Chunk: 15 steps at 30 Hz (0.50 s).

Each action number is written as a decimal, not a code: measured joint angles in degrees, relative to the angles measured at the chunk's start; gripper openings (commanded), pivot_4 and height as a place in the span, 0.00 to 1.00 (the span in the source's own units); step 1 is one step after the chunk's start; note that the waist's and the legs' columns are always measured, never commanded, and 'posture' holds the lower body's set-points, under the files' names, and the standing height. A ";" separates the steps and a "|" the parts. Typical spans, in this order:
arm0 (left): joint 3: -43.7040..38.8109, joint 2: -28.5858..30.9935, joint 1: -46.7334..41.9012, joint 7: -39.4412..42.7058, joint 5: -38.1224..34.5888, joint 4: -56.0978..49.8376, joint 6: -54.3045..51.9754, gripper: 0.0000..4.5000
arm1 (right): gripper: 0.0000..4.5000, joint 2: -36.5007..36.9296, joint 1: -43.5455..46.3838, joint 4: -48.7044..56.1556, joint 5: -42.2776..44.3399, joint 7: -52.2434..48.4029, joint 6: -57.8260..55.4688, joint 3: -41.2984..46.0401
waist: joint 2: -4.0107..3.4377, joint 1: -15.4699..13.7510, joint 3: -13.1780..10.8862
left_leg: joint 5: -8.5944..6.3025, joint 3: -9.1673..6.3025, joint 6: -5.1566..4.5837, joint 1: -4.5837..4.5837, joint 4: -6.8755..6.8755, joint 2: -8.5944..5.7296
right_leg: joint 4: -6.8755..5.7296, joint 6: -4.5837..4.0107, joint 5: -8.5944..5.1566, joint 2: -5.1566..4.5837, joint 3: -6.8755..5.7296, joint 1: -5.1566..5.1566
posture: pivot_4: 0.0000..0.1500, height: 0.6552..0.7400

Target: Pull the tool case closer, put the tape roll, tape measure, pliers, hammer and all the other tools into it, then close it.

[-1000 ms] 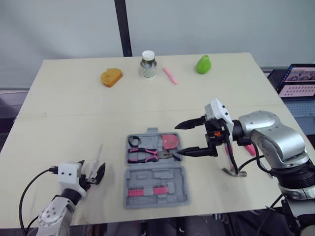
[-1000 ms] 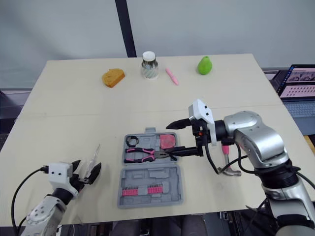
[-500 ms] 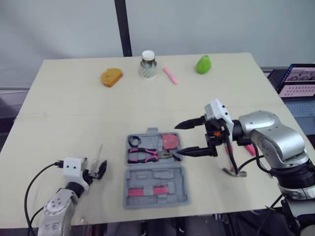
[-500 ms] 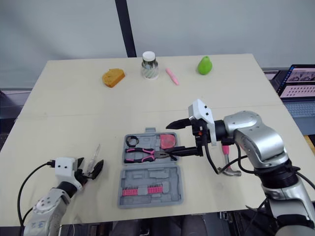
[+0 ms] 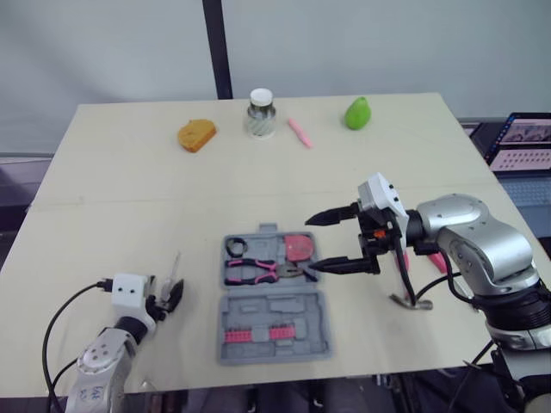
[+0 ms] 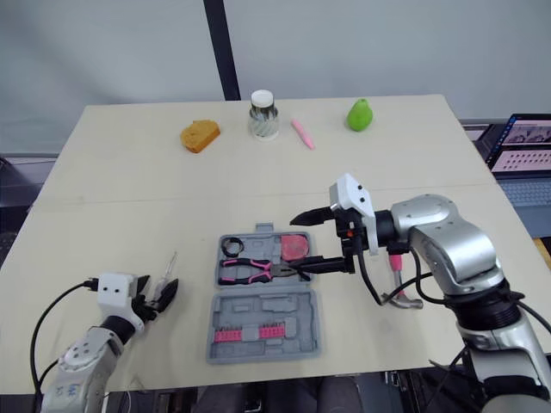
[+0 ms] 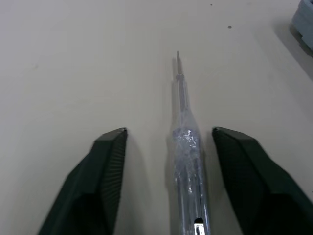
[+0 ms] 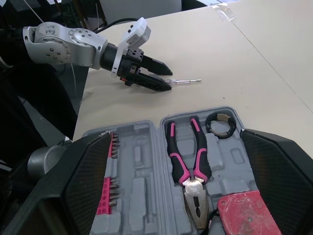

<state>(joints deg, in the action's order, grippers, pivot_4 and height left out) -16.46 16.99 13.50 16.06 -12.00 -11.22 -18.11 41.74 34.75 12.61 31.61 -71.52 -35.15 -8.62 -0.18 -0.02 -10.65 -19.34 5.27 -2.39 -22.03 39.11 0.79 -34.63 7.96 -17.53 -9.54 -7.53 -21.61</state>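
While the open tool case (image 5: 274, 307) lay near the front edge of the bench (image 5: 129, 198), the right jaws hung spread wide above its right side, one finger (image 5: 331, 214) over the bench just beyond the tape measure (image 5: 299, 248) and the other (image 5: 340, 266) by the nose of the pliers (image 5: 258, 271); they held nothing. Pliers, red tape measure and black tape roll (image 5: 235, 247) sat in the case's far half, and a row of pink bits (image 5: 256, 334) sat in the near half. The hammer (image 6: 398, 299) lay on the bench just right of the case, partly hidden behind the right arm.

Left of the case, a clear-handled screwdriver (image 7: 186, 142) lay flat on the bench, tip pointing away from the robot. The left jaws were open astride its handle, both fingers (image 7: 107, 186) apart from it and gripping nothing.

Along the far edge stood an orange object (image 5: 196, 134), a capped jar (image 5: 260, 113), a pink marker (image 5: 298, 132) and a green pear shape (image 5: 356, 113), well apart from the case.
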 measured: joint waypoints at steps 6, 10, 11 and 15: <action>-0.19 -0.01 0.12 -0.25 0.22 0.00 -0.06 0.02 | 1.00 -0.29 -0.04 0.00 0.00 0.33 0.04 0.00 | 0.00 -0.05 0.00 | 0.00 0.00 0.00 0.00 0.00 -0.01 | 0.00 0.00 0.00 -0.01 0.00 0.00 | 1.00 1.00; -0.19 0.00 0.07 -0.22 0.32 0.19 0.11 0.02 | 1.00 -0.29 -0.04 0.00 0.00 0.45 0.04 0.01 | 0.00 -0.05 0.00 | 0.00 0.00 0.00 0.00 0.00 -0.01 | 0.00 0.00 0.00 -0.02 0.00 0.00 | 1.00 1.00; -0.19 0.01 0.02 -0.19 0.32 0.28 0.16 0.02 | 1.00 -0.30 -0.04 0.00 0.02 0.48 0.04 0.02 | -0.01 -0.05 0.00 | 0.00 0.00 0.00 0.00 0.00 -0.01 | 0.00 0.00 0.00 -0.02 0.00 0.00 | 1.00 1.00; -0.17 0.08 -0.24 -0.13 0.46 0.71 0.59 0.02 | 1.00 -0.80 -0.04 0.02 0.55 0.63 0.00 0.21 | -0.01 -0.08 0.00 | 0.00 -0.01 0.01 0.00 0.00 0.00 | -0.01 0.00 0.00 -0.03 0.00 0.00 | 1.00 1.00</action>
<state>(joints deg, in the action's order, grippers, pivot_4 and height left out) -16.63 17.07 13.27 15.93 -11.54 -10.51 -17.52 40.94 34.71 12.63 32.17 -70.89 -35.15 -8.42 -0.19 -0.09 -10.65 -19.34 5.26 -2.39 -22.03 39.11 0.78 -34.65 7.95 -17.53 -9.57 -7.54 -21.61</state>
